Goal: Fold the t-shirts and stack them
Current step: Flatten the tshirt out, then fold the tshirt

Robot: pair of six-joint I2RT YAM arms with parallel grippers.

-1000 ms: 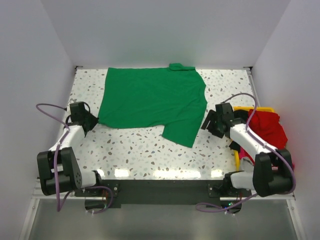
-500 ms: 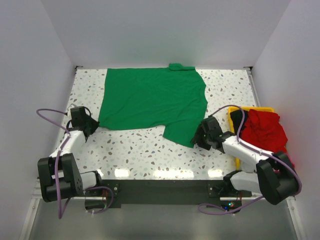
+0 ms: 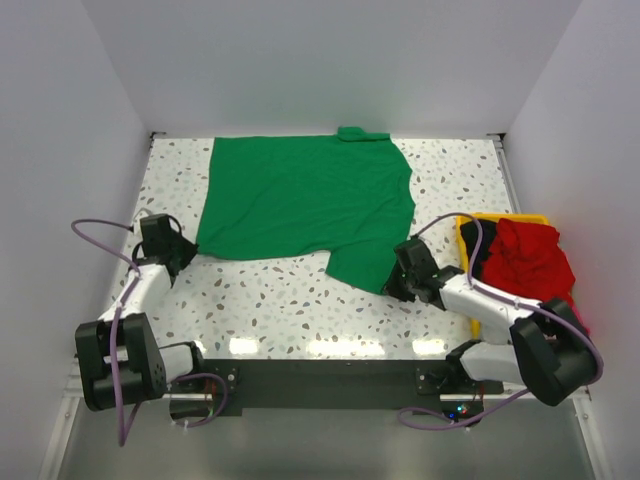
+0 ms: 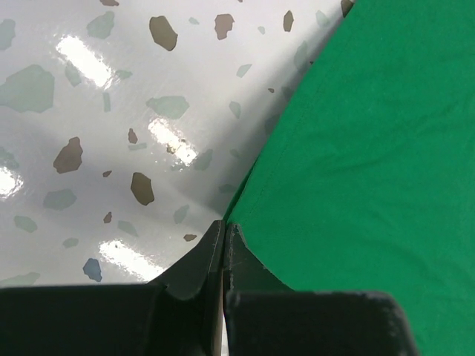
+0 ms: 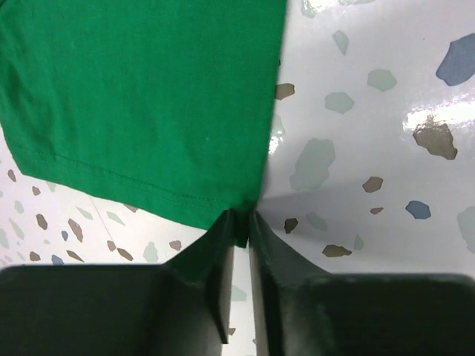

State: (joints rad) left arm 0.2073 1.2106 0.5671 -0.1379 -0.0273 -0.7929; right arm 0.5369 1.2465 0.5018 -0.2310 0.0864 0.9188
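T-shirt [image 5: 141,96] corner between right pincer [image 5: 239,219] tips

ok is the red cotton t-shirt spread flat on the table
No, the red cotton t-shirt sits bunched in the yellow plastic bin.

The left arm [image 3: 138,290] reaches forward from its base with the forearm held low. The left gripper [image 3: 185,250] points to the right, and its fingers [image 4: 197,259] are pressed flat together, pinching the edge of the green t-shirt [image 3: 300,205]. The right arm [image 3: 485,300] stretches low toward the left. The right gripper [image 3: 393,283] is tipped down, its fingers [image 5: 211,252] a narrow slit apart, with the shirt's corner at their tips.
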